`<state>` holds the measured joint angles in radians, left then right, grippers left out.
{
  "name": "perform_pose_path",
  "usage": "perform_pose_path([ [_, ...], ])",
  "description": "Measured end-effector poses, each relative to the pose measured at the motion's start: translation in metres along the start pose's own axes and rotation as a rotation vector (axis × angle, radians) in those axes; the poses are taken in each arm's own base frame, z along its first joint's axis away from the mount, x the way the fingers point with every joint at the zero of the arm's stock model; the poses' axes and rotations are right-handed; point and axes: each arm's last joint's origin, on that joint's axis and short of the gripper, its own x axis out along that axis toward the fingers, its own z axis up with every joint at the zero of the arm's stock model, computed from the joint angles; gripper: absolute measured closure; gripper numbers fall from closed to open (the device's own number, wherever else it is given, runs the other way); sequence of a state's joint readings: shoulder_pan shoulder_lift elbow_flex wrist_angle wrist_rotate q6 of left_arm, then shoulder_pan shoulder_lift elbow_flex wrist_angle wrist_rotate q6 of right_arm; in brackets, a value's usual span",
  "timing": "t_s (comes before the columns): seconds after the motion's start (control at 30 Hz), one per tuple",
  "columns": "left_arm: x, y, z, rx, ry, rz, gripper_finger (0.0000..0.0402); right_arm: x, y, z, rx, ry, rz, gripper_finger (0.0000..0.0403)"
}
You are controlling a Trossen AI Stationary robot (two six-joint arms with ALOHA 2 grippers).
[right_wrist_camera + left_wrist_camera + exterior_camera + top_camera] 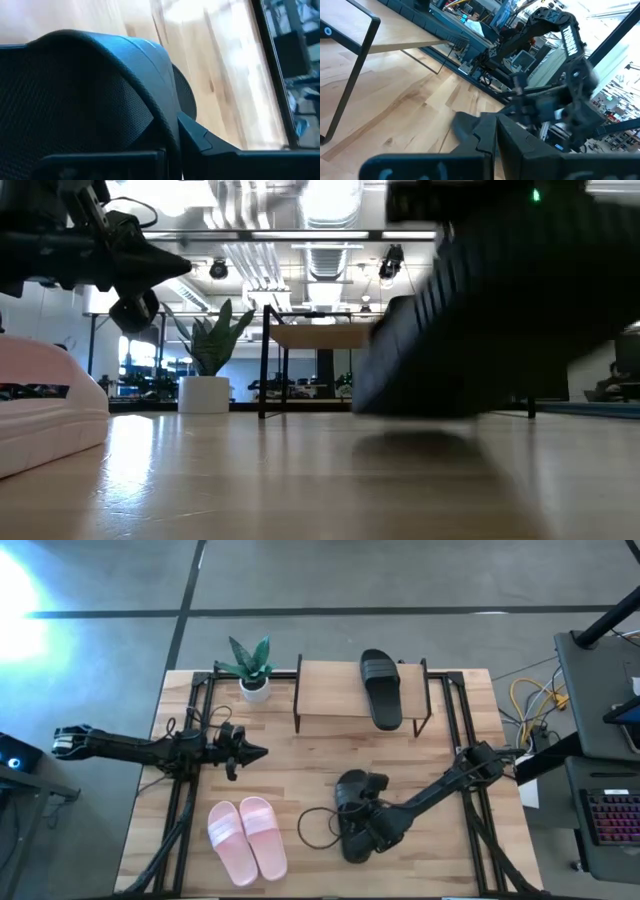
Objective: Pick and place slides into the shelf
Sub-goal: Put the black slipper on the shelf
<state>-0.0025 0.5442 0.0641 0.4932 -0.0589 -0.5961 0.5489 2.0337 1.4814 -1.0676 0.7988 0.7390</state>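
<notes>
One black slide (381,688) lies on the right half of the shelf's wooden top (330,690). The second black slide (350,802) is in my right gripper (368,825), near the table's middle front. In the low view this slide (450,330) hangs above the tabletop with its shadow under it. The pale pink pair (247,838) lies side by side on the table's near left; one pink slide (40,405) fills the low view's left edge. My left gripper (258,751) hovers shut over the left middle of the table, pointing toward the right. My right gripper is shut on the black slide's wide strap (150,95), at its edge. The strap edge runs down between the two fingers (205,142), pinched. The arm comes slanting down from the table's right. The slide is lifted clear of the table, tilted.
A potted plant (252,670) in a white pot stands left of the shelf at the far edge. The shelf's left half is bare wood. Black frame rails (185,790) run along both table sides. A dark cable loop (315,830) lies beside the held slide.
</notes>
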Motion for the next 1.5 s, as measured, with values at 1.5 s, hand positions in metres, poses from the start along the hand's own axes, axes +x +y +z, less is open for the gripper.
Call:
perform_pose_path([
  [1.5,0.006,0.002,0.001,0.058,-0.061,0.058,0.0402,0.147,-0.325,0.102,-0.237,0.046,-0.254,0.0390],
])
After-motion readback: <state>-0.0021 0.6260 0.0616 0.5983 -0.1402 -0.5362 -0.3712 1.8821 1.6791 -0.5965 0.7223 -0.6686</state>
